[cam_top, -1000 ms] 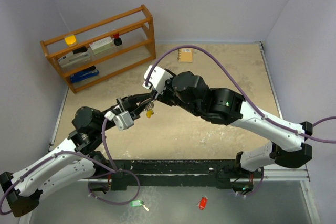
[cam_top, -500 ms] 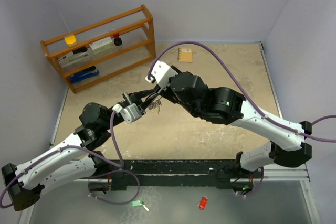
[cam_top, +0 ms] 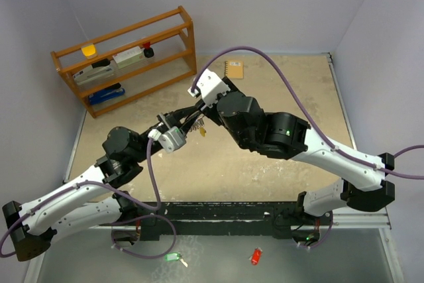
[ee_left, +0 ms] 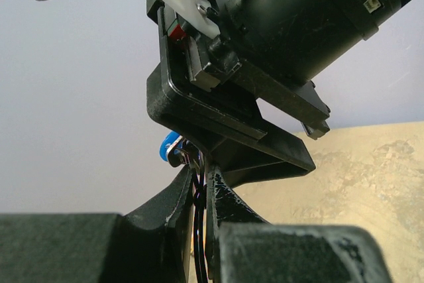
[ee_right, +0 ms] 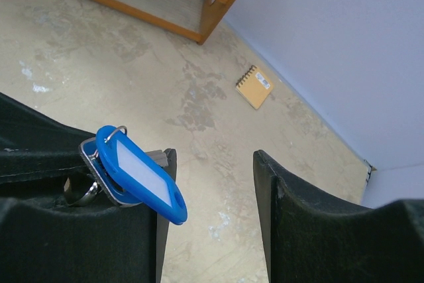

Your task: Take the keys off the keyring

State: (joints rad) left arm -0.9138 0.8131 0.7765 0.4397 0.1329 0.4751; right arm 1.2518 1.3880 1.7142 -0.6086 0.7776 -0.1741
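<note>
The left gripper (ee_left: 199, 180) is reaching forward and up, and its tips are meeting the right gripper (ee_right: 215, 157) above the table (cam_top: 265, 164).

**Left gripper.** The jaws are sitting drawn together to a narrow slit. A thin dark wire, the keyring (ee_left: 198, 226), is running along that slit, so the left gripper is clamping the keyring. The blue tag (ee_left: 167, 145) is showing just beyond the fingertips, to their left in the left wrist view.

**Right gripper.** The jaws are standing apart, with bare table showing through the gap. Nothing is lying between them. The blue tag (ee_right: 142, 177) is resting tilted against the outer face of the finger on the left of the right wrist view, with a small wire loop at its upper end.

**Overhead view.** The yellow tag (cam_top: 202, 130) is hanging just below the point where the two grippers meet. The silver keys are too small to separate there.

Beyond the right gripper, a notebook (ee_right: 255, 87) is lying on the table, and a wooden rack (cam_top: 126, 57) is standing farther off.
</note>
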